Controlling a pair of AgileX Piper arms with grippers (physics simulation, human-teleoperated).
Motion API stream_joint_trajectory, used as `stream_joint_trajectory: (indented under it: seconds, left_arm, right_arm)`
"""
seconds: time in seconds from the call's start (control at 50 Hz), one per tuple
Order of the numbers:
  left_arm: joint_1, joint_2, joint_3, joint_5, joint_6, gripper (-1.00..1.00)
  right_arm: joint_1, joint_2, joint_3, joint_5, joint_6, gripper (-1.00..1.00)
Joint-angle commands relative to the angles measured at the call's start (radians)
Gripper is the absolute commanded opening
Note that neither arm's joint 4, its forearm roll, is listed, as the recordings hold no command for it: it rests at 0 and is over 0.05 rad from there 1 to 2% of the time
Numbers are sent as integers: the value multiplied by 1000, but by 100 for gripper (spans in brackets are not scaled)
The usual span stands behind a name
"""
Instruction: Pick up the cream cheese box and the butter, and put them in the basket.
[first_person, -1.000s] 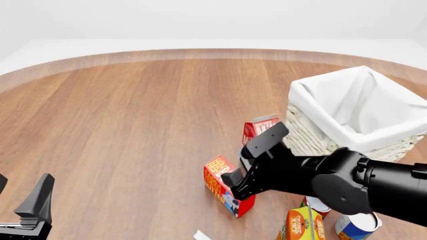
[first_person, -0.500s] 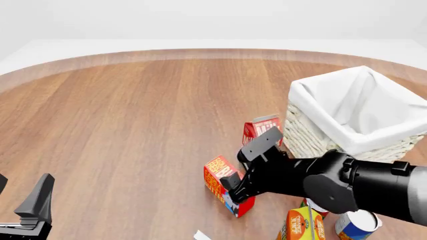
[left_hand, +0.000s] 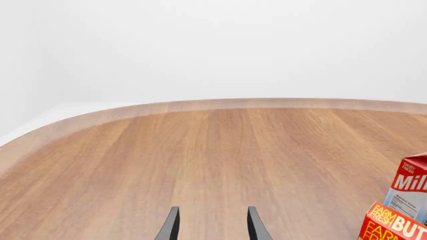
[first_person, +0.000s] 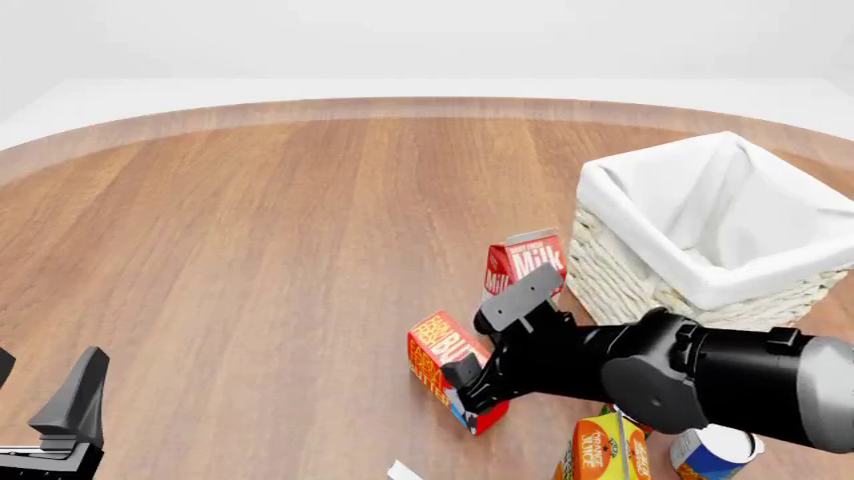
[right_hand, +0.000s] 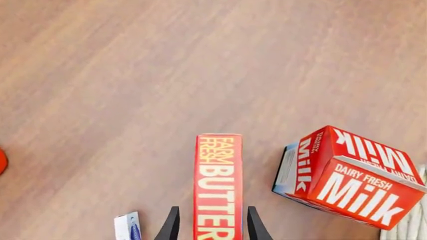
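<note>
Where front hides, butter (right_hand: 218, 187) between fingers (right_hand: 171, 225).

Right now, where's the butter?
Front view: the butter lies on the table right of centre, near the front edge, just nearer the camera than the Milk carton; the right gripper straddles it, jaws open.

You're working in a bare simulated test space, not a real room: a round wooden table (first_person: 267, 250) stands against a blank white, featureless backdrop with flat, even lighting. Only grocery props sit on it, a Milk carton (first_person: 527, 262), a butter carton (first_person: 447, 365), other boxes, cans and a wicker basket (first_person: 614, 265).
</note>
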Motion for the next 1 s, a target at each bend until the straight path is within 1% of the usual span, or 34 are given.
stream_joint_trajectory:
  seconds: [0.02,0.04,0.06,0.1,0.14,0.18,0.26,0.34,0.5,0.56,0.62,0.74,0.78,0.82,0.94,0.96,1.0]
  left_arm:
    - [0,0,0,0,0,100]
    - [0,0,0,0,0,100]
    - [0,0,0,0,0,100]
    - [0,0,0,0,0,100]
    - [0,0,0,0,0,100]
    - [0,0,0,0,0,100]
    - [0,0,0,0,0,100]
    - [0,0,0,0,0,100]
    - [0,0,0,0,0,100]
    - [0,0,0,0,0,100]
    - [0,0,0,0,0,100]
    - [0,0,0,0,0,100]
    - [0,0,0,0,0,100]
    - [0,0,0,0,0,100]
    - [0,0,0,0,0,100]
    - [0,0,0,0,0,100]
    - [0,0,0,0,0,100]
  right_arm:
    - [0,-3,-2,10,2,100]
    - [1,4,4,-3,3,100]
    - [2,-5,-4,15,4,100]
    - [3,10,6,-8,4,100]
    - [4,10,0,0,5,100]
    - [11,28,12,-25,10,100]
    - [12,37,14,-33,9,100]
    - [15,38,16,-33,16,100]
    - [7,32,24,-33,8,100]
    - [5,11,7,4,7,100]
    - [3,25,26,-29,7,100]
    - [4,19,26,-25,6,100]
    - [3,10,13,-3,5,100]
    - [2,17,22,-21,4,100]
    - [7,28,26,-32,5,100]
    - [5,16,16,-9,5,100]
    - [6,35,26,-37,2,100]
